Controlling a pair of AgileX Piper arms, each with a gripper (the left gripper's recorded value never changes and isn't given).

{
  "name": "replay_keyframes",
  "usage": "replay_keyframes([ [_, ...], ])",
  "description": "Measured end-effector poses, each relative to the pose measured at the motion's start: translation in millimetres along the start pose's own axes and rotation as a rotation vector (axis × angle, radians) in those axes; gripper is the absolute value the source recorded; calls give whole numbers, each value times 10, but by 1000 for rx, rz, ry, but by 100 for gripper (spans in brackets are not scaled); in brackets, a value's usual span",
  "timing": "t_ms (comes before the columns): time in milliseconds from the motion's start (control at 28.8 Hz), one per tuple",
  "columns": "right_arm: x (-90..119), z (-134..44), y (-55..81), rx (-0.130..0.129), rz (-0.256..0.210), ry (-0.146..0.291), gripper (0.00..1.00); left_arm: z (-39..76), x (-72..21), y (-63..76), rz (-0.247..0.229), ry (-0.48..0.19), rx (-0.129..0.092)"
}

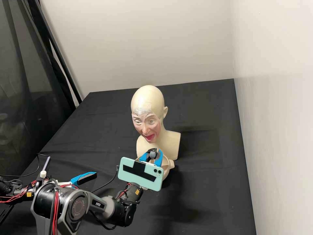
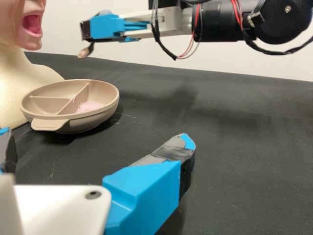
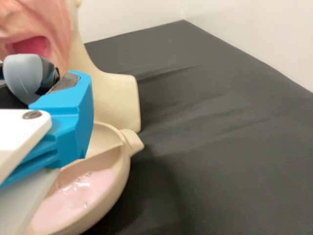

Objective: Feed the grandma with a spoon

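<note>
Setting: black table (image 1: 208, 107), set in a corner of pale walls (image 1: 146, 39).

Item 1, grandma (image 1: 148, 114): a bust, upright mid-table, facing my arms, mouth (image 1: 150, 137) wide open.

Item 2, bowl (image 2: 100, 112): tan, divided, touching the bust's front. Pink food (image 3: 80, 193) lies in one compartment.

Item 3, spoon (image 3: 24, 71): my right jaws pinch its grey handle. It hangs above the bowl, near the mouth and a little lower, its tip (image 2: 86, 51) toward the bust and dipped slightly.

Item 4, my left jaws: spread, holding nothing, low over the table, well apart from the bowl.

Handling note: I cannot tell whether the spoon carries food. If it is loaded, I judge the lift wants to be slow. I would level the tip first, aim at the middle of the mouth and stop just inside the lips. A dipped tip risks a spill onto the bust's chest.
</note>
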Motion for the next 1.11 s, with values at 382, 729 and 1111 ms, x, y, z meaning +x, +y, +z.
replay_keyframes([
  [382,189,-178,-19,3,9,16,0,-27,-1,8,3,9,-2],
  [729,344,-290,7,-16,22,39,0,-27,-1,8,3,9,-2],
  [1111,454,-332,32,-19,18,29,0,-27,18,13,5,8,-2],
])
